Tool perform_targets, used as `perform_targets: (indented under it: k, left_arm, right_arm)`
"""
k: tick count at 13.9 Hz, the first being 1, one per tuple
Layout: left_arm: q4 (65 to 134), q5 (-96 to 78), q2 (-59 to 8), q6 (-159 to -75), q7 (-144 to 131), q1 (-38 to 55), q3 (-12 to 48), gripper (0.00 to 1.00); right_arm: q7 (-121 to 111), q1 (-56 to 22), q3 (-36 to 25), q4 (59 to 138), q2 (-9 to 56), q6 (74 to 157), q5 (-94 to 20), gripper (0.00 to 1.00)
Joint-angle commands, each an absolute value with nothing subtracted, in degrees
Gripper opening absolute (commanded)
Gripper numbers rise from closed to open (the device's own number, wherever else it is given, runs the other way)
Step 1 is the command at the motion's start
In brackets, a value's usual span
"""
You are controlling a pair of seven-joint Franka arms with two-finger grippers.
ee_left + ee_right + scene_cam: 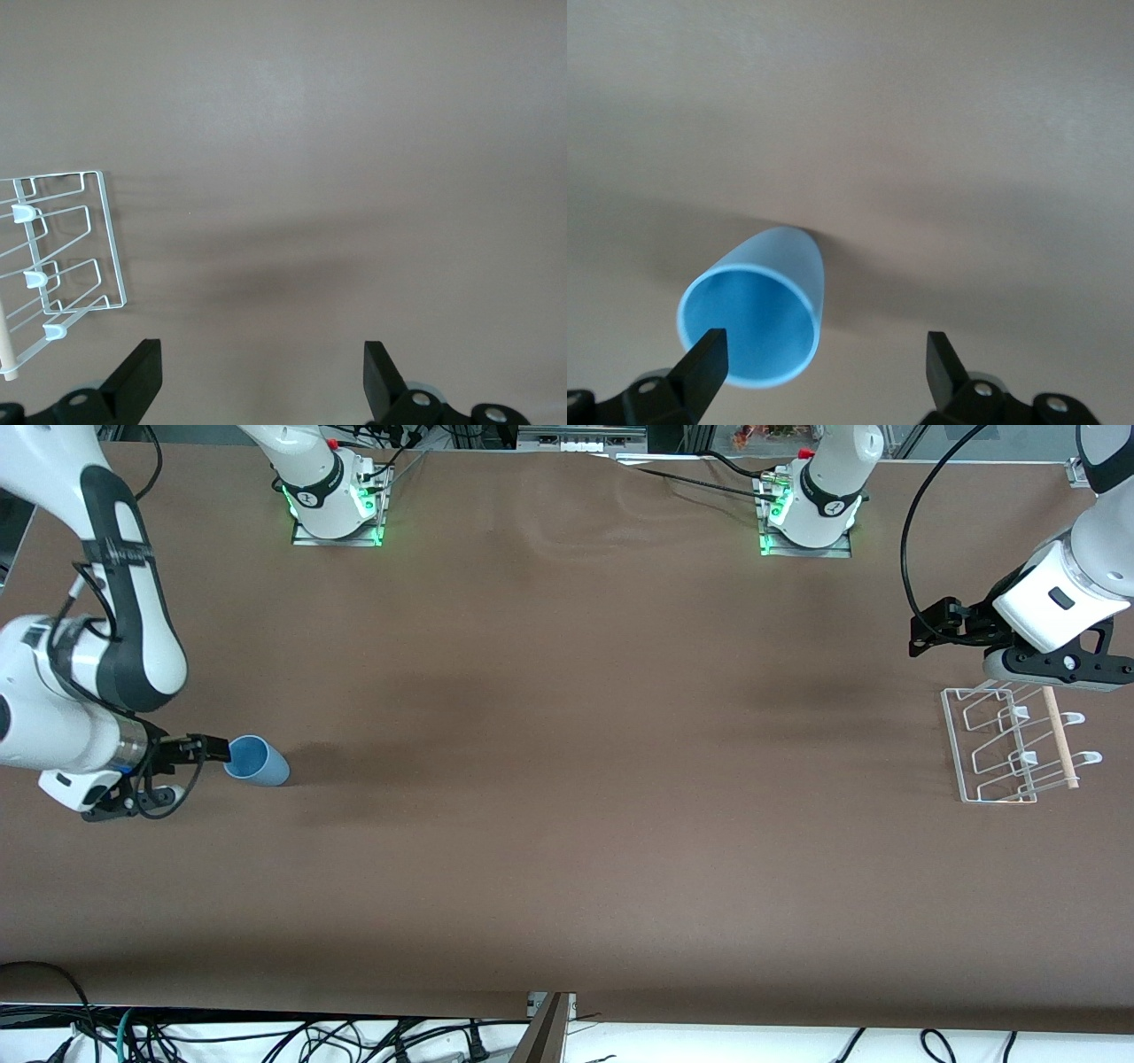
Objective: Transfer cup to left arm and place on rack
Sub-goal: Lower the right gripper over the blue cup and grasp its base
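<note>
The light-blue cup stands upright on the brown table at the right arm's end, its open mouth facing up. My right gripper is low at that mouth and open. One fingertip overlaps the rim and the other stands well apart from the cup over bare table. The white wire rack with its wooden dowel stands at the left arm's end. My left gripper hangs open and empty beside the rack, over the table.
Both arm bases stand along the table's edge farthest from the front camera. Cables hang below the nearest edge. A wide stretch of brown cloth separates cup and rack.
</note>
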State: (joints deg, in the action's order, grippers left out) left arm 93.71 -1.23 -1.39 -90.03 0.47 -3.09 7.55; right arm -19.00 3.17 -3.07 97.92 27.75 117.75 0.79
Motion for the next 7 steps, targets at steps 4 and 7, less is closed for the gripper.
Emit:
perform_targets:
  k: [4,7]
  left_arm:
    - [93.96,-2.72,-0.7,-89.56,0.53,-3.43,7.56,1.0]
    - [93.87,-2.72,-0.7,-89.56,0.53,-3.43,7.65,1.0]
  right_arm:
    - [-20.12,3.52,-2.46,98.52,30.49,119.09,1.58,0.99]
    - [-20.21,3.43,-2.46,98.61,31.81,119.09,1.58,0.96]
